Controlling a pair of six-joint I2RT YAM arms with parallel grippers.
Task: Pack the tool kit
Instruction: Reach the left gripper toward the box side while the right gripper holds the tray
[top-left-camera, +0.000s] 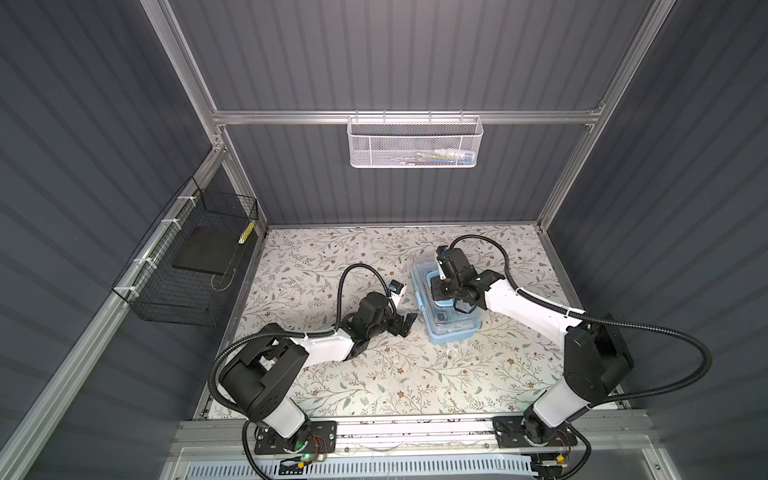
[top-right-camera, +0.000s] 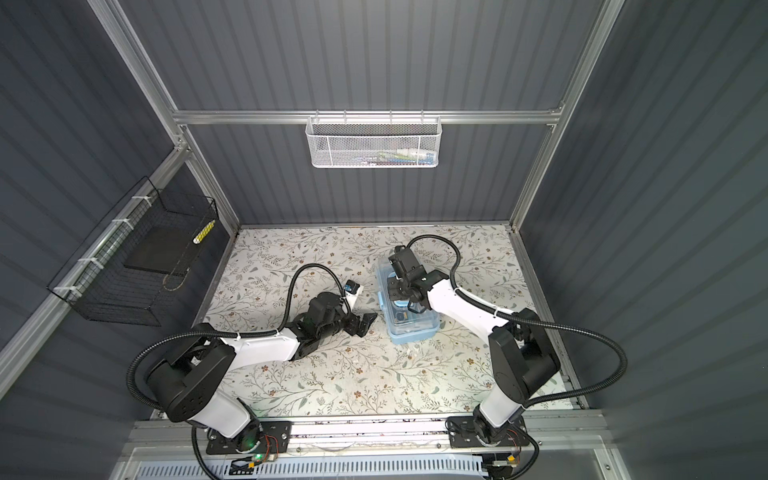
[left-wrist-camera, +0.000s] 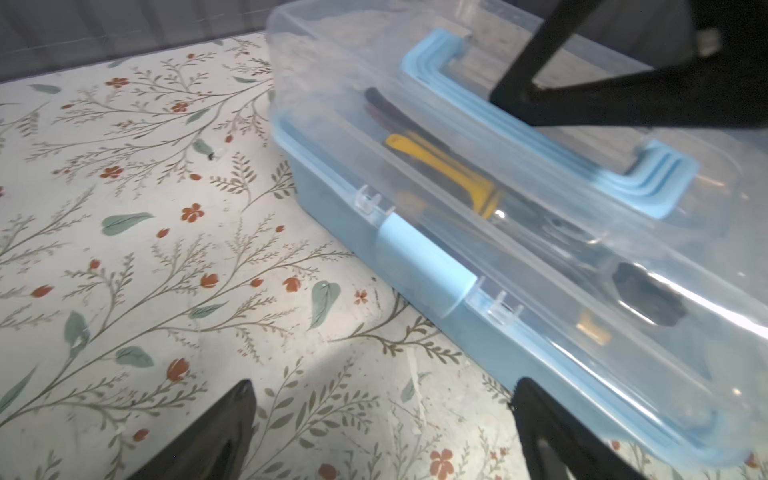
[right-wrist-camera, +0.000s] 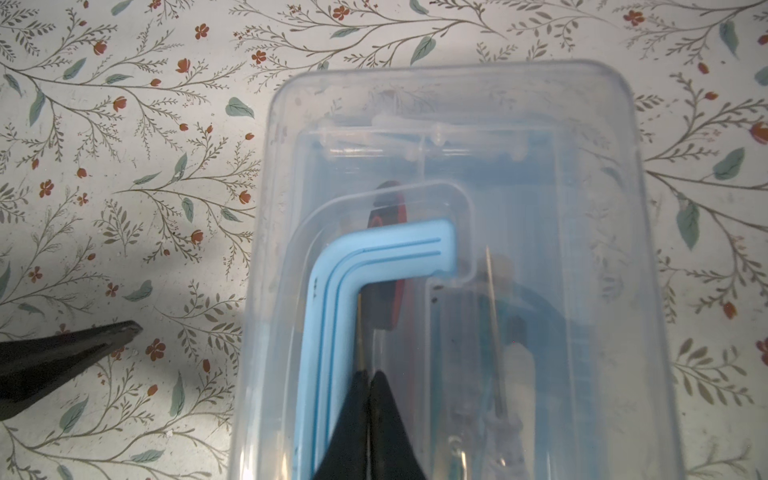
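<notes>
— Where is the box (top-left-camera: 451, 332)?
— On the table (top-left-camera: 374, 382), right of centre. The clear lid (right-wrist-camera: 582, 187) is down and tools show through it: a yellow one (left-wrist-camera: 440, 166) and a red-and-black one (right-wrist-camera: 388, 199).
— And our pincers?
— Our right pincer (right-wrist-camera: 369, 376) is closed, its tips together on the blue handle (right-wrist-camera: 332, 299), which lies flat on the lid. Nothing is pinched between them. Our left pincer (left-wrist-camera: 384, 382) gapes wide, low over the table just beside the latch (left-wrist-camera: 424, 266) side.
— How will the box handle?
— We judge it thin, stiff plastic, light in itself but heavier with metal tools inside. Those may slide and rattle if we tip it. The lid looks smooth and slippery and may flex under pressure. We'd take it by the handle once that is raised, or squeeze the blue base from both sides. We cannot tell whether the latch is fully snapped.
— Any writing?
— None we can read, and no brand or label shows.
</notes>
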